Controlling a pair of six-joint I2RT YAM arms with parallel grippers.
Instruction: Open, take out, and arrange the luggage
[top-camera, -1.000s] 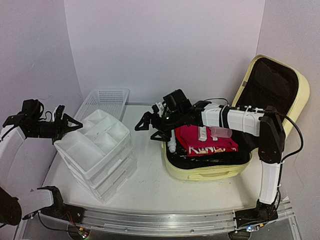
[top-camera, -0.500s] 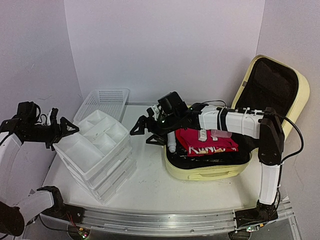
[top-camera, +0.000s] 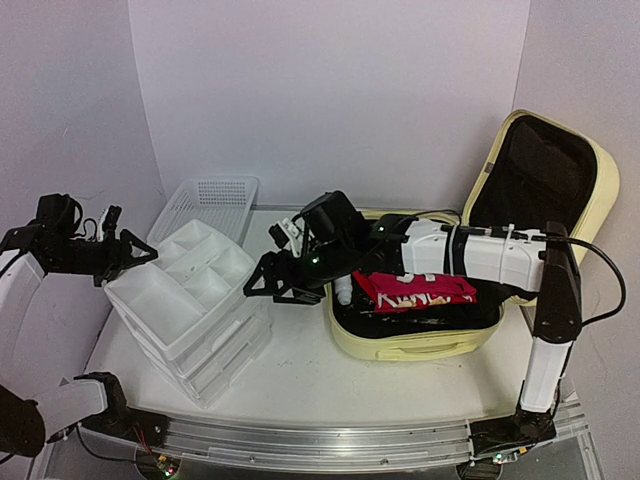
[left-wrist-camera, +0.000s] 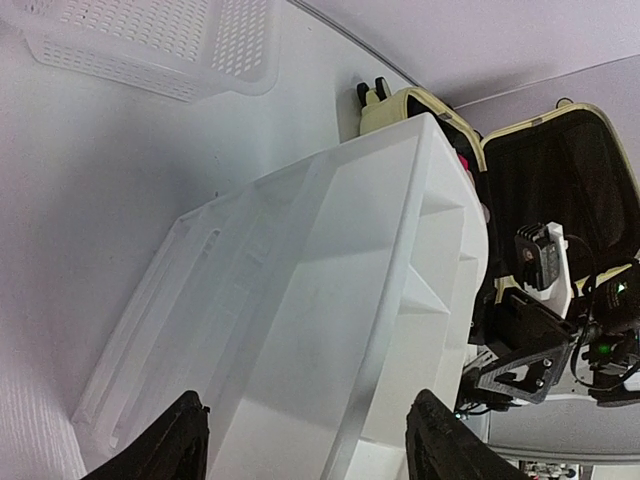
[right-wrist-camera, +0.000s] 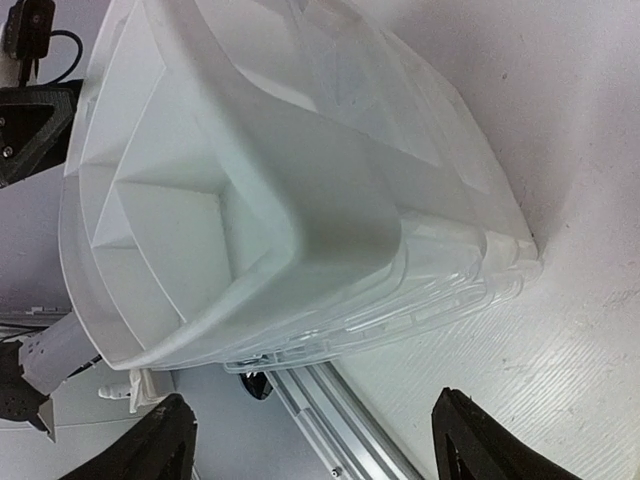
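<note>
Opened flat at the right of the table (top-camera: 320, 375), the pale-yellow luggage (top-camera: 420, 340) is shown with its black-lined lid (top-camera: 540, 165) stood upright toward the right wall. A red garment (top-camera: 415, 288) is seen folded in the lower shell. A white drawer unit (top-camera: 195, 310) is set askew at the left, and a white mesh basket (top-camera: 210, 200) is placed behind it near the back wall.

The drawer unit is flanked by both arms. The right arm (top-camera: 480, 255) is stretched leftward over the open shell, and the right gripper (top-camera: 278, 288) is held low just beside the unit's right corner. Its fingers are spread wide and nothing is clasped between them. The left arm (top-camera: 15, 290) is bent in from the table's left edge, with the left gripper (top-camera: 130, 255) levelled at the unit's upper left corner and its fingers (left-wrist-camera: 180, 445) likewise parted. In the left wrist view that corner is framed between them; whether it is touched cannot be told.
</note>
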